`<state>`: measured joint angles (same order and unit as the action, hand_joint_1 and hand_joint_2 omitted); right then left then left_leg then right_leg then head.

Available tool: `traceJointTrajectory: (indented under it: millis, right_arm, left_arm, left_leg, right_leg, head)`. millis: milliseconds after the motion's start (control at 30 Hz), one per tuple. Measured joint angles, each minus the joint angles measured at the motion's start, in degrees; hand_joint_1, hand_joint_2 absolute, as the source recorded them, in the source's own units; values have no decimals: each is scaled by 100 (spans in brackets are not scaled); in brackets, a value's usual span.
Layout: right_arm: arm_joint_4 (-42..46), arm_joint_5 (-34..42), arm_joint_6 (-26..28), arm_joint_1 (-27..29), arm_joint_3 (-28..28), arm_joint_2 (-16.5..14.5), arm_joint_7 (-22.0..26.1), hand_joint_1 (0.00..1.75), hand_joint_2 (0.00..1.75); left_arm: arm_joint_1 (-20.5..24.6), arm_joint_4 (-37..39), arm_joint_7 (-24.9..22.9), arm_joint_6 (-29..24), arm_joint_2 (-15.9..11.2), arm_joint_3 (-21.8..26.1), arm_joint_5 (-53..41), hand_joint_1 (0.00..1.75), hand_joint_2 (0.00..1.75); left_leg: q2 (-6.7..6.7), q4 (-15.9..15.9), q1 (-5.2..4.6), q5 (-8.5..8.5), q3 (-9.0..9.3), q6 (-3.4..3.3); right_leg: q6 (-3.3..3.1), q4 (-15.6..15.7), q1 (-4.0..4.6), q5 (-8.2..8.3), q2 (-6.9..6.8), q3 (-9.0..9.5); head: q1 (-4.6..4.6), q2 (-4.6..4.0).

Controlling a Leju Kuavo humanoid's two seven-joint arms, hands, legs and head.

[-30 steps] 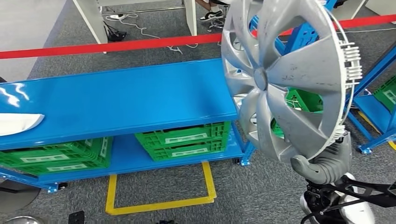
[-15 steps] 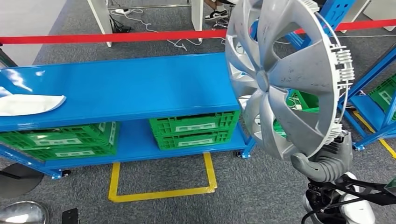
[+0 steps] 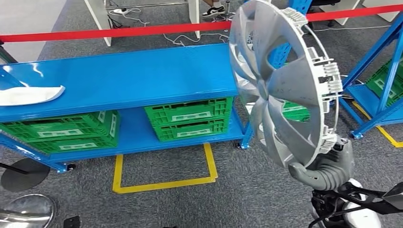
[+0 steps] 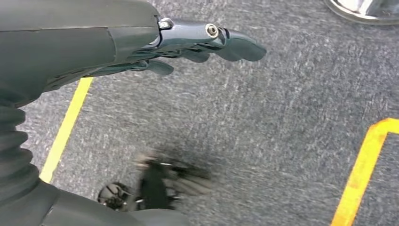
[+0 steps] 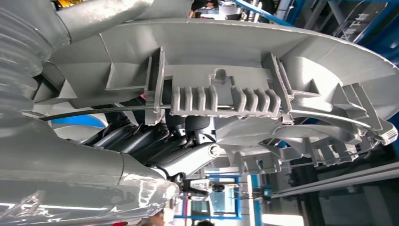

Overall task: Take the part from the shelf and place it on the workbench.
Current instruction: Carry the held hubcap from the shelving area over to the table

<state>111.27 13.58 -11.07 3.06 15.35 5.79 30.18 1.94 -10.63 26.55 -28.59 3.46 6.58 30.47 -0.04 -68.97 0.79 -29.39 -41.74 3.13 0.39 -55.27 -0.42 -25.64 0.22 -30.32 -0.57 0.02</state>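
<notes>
A large silver wheel cover [image 3: 280, 90] stands upright on edge in front of me at the right of the head view. My right hand [image 3: 325, 168] grips its lower rim from below. In the right wrist view the dark fingers [image 5: 155, 146] reach behind the ribbed clips on the cover's back [image 5: 235, 56]. The blue workbench top [image 3: 133, 80] lies to the left of the cover, lower and farther off. My left hand [image 4: 188, 47] hangs over the grey carpet with its fingers stretched out, holding nothing.
A white curved part [image 3: 28, 95] lies at the bench's left end. Green crates [image 3: 190, 118] fill its lower shelf. Red barrier tape [image 3: 119, 32] runs behind the bench. A blue rack [image 3: 375, 95] stands at the right. A yellow floor outline [image 3: 164, 183] lies before the bench.
The whole picture has shifted, so the camera moved; the bench now sits a little higher and more square. The wheel cover has turned more edge-on, with my right hand still holding it.
</notes>
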Motion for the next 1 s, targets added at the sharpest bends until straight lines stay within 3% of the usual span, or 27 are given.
traceJointTrajectory:
  millis: [33, 67, 100, 133, 200, 233, 267, 333, 367, 400, 467, 533, 567, 600, 667, 733, 767, 833, 867, 933, 1000]
  right_arm:
    - [0, -3, -4, 18, -1, 0, 11, 175, 175]
    - [0, -4, -9, 28, -2, 0, 19, 175, 175]
    - [0, -5, -17, 35, -4, 0, 23, 175, 175]
    - [1, -11, -25, 41, -8, 0, 25, 175, 175]
    - [15, -41, -36, 52, -23, 0, 28, 175, 175]
    - [25, -61, -42, 58, -30, 0, 35, 175, 175]
    - [34, -79, -49, 68, -34, 0, 44, 175, 175]
    - [41, -101, -66, 101, -38, 0, 61, 175, 175]
    - [43, -108, -73, 117, -39, 0, 66, 175, 175]
    - [44, -113, -78, 129, -43, 0, 70, 175, 175]
    - [46, -125, -87, 140, -50, 0, 79, 175, 175]
    - [46, -140, -97, 158, -60, -2, 89, 175, 175]
    - [46, -146, -99, 173, -64, -4, 91, 175, 175]
    - [46, -150, -100, 187, -69, -6, 92, 175, 175]
    - [48, -156, -103, 201, -84, -7, 92, 175, 175]
    - [64, -158, -107, 209, -105, -7, 96, 175, 175]
    - [72, -158, -108, 212, -114, -7, 98, 175, 175]
    - [79, -159, -112, 213, -122, -10, 100, 175, 175]
    - [79, -160, -116, 208, -124, -15, 98, 175, 175]
    - [79, -158, -131, 197, -135, -31, 95, 175, 175]
    - [78, -155, -145, 193, -154, -44, 94, 175, 175]
  left_arm:
    - [3, -3, 9, 2, -3, 9, -8, 0, 175]
    - [6, -7, 15, 4, -7, 19, -17, 0, 175]
    - [9, -10, 20, 5, -9, 28, -28, 0, 175]
    - [14, -13, 26, 6, -8, 36, -40, 0, 175]
    - [29, -19, 43, 8, -4, 41, -58, 0, 175]
    - [37, -21, 51, 7, -2, 43, -67, 0, 175]
    - [39, -23, 58, 5, -2, 44, -78, 0, 175]
    - [28, -23, 64, -3, -4, 47, -99, 0, 175]
    - [19, -23, 64, -8, -8, 49, -107, 0, 175]
    - [13, -23, 64, -12, -13, 52, -112, 0, 175]
    - [9, -23, 64, -16, -20, 56, -122, 0, 175]
    - [5, -23, 64, -15, -21, 57, -137, 0, 175]
    - [3, -23, 64, -15, -22, 57, -144, 0, 175]
    - [2, -23, 64, -15, -23, 57, -150, 0, 175]
    - [8, -23, 64, -15, -15, 58, -156, 0, 175]
    - [24, -23, 64, -13, -8, 59, -161, 0, 175]
    - [25, -23, 64, -11, -5, 59, -162, 0, 175]
    - [12, -23, 63, -3, -16, 64, -147, 0, 175]
    - [4, -23, 62, 2, -19, 71, -132, 0, 175]
    - [8, -23, 57, 15, -26, 94, -107, 0, 175]
    - [19, -23, 52, 22, -24, 123, -106, 0, 175]
  left_leg:
    - [0, -251, 6, -41, 8, 16]
    - [1, -299, 14, 44, 102, 29]
    - [1, -140, 26, 195, 294, 43]
    - [0, 198, 46, 314, 579, 65]
    - [-21, 974, 59, 307, 1120, 51]
    - [-36, 1225, 56, 231, 1266, 12]
    - [-50, 1328, 40, 172, 1298, -48]
    - [-59, 1328, 28, 178, 1242, -173]
    - [-62, 1322, 22, 205, 1217, -229]
    - [-68, 1324, 17, 239, 1192, -285]
    - [-97, 1324, -9, 308, 1114, -360]
    - [-153, 1322, -44, 374, 1033, -388]
    - [-193, 1321, -59, 403, 1005, -390]
    - [-242, 1320, -73, 428, 985, -389]
    - [-346, 1318, -95, 473, 955, -370]
    - [-445, 1303, -82, 522, 894, -322]
    - [-494, 1299, -66, 551, 856, -284]
    - [-574, 1294, -42, 590, 800, -210]
    - [-522, 1247, -47, 550, 764, -173]
    - [-277, 825, -55, 248, 560, -104]
    - [-99, 74, -41, -154, 234, -30]
  right_leg:
    - [14, -7, -6, 61, -3, -85]
    - [37, -19, -17, 114, -4, -167]
    - [66, -31, -34, 159, -2, -245]
    - [102, -54, -46, 197, 0, -313]
    - [180, -121, -47, 246, -3, -430]
    - [218, -154, -40, 277, -4, -478]
    - [253, -173, -40, 311, -6, -515]
    - [309, -207, -66, 333, -6, -576]
    - [328, -304, -78, 249, -9, -630]
    - [342, -518, -83, 93, -12, -726]
    - [351, -1282, -74, -356, -14, -1024]
    - [330, -1870, -56, -607, -12, -1198]
    - [303, -1857, -43, -579, -7, -1129]
    - [266, -1616, -27, -459, 15, -944]
    - [153, -796, -2, -198, 218, -407]
    - [86, -262, 12, -123, 417, -88]
    - [79, -207, 18, -143, 439, -62]
    - [72, -173, 19, -100, 325, -70]
    - [53, -150, 8, -73, 258, -71]
    - [13, -108, -18, -25, 97, -83]
    - [-8, -106, -14, -2, -68, -123]
  head:
    - [-1, 0]
    - [-1, 0]
    - [-1, 0]
    - [-4, 0]
    - [-15, 0]
    - [-19, 0]
    - [-20, 0]
    - [-17, 0]
    - [-15, 0]
    - [-12, 0]
    - [-5, 0]
    - [-6, 0]
    - [-7, 0]
    - [-7, 0]
    - [-12, 0]
    - [-24, 0]
    - [-30, 0]
    - [-28, 0]
    - [-38, 0]
    - [-75, 0]
    - [-105, 0]
